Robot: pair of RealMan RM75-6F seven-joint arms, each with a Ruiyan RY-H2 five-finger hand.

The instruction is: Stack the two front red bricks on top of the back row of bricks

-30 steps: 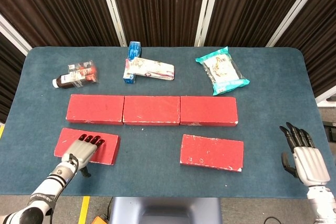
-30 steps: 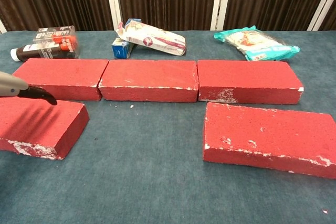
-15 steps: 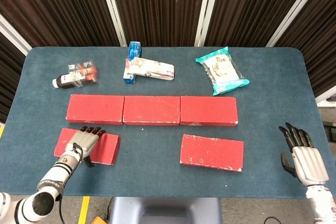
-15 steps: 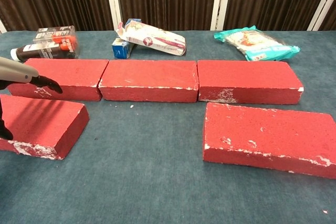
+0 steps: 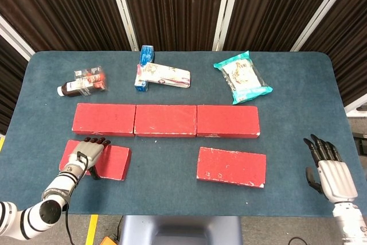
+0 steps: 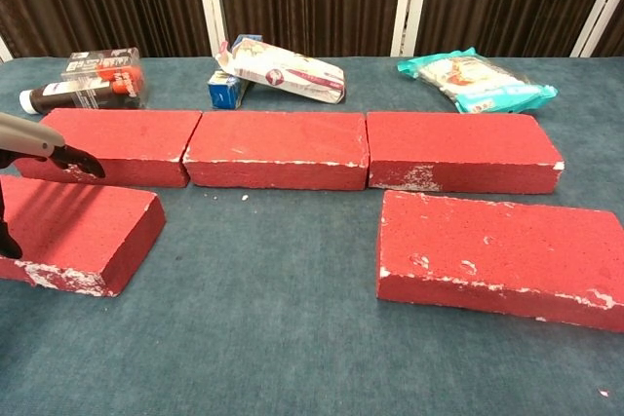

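Left hand [image 5: 83, 154] extended over the front left red brick.

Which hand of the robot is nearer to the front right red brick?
The right hand. It is open above the bare table, to the right of the front right red brick and apart from it. The left hand is over the front left red brick, further away.

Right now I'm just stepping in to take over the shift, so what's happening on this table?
The left robot hand is over the front left brick, fingers at its far edge and thumb at the near side; the brick lies flat on the table, not lifted. The right robot hand is open near the table's right edge, touching nothing. The front right brick lies untouched. The back row of bricks has nothing stacked on it.
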